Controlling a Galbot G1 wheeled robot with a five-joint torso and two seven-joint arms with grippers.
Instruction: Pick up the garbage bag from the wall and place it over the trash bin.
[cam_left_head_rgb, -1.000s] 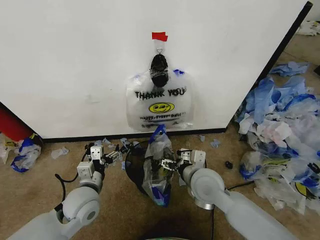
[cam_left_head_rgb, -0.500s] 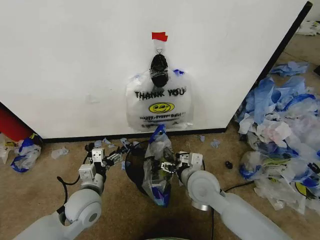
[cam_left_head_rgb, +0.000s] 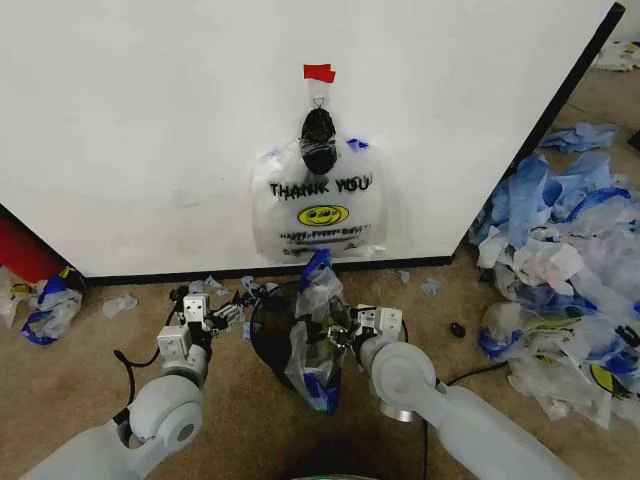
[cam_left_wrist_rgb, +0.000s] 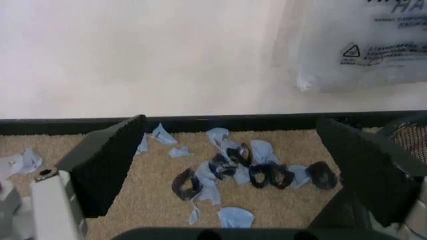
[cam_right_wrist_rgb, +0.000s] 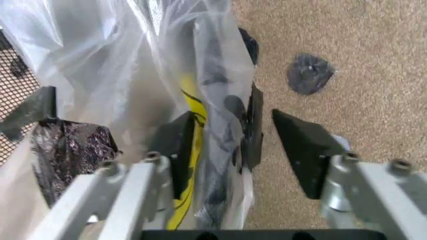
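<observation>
A large white wall (cam_left_head_rgb: 150, 130) with a black strip along its base is seen from above, standing on tan carpet (cam_left_head_rgb: 230, 420). A see-through garbage bag (cam_left_head_rgb: 318, 205) printed with black "THANK YOU" lettering and a yellow smiley face is hung flat against the wall, below a small piece of red tape (cam_left_head_rgb: 319, 72); a dark bunched knot (cam_left_head_rgb: 318, 140) is seen at the bag's top, with a bit of blue handle beside it. On the carpet just in front of the wall, below the hanging bag, a round black mesh trash bin (cam_left_head_rgb: 268, 335) is placed. A second see-through bag (cam_left_head_rgb: 315, 335) with blue parts and yellow print is draped upright over the bin's right side. The right claw (cam_left_head_rgb: 338, 333) is held at this draped bag beside the bin; in the right wrist view its fingers (cam_right_wrist_rgb: 303, 147) are spread apart, with a fold of the plastic lying between them, and nothing is seen clamped. The left claw (cam_left_head_rgb: 222, 318) is held low over the carpet just left of the bin, released, its two dark fingers (cam_left_wrist_rgb: 107, 167) wide apart in the left wrist view, with small blue and black scraps (cam_left_wrist_rgb: 240, 170) lying on the carpet between them and the wall's black strip. A heap of blue-and-white plastic bags (cam_left_head_rgb: 560, 260) is piled on the floor to the right, and a red object (cam_left_head_rgb: 25, 250) is seen at the wall's left end.
</observation>
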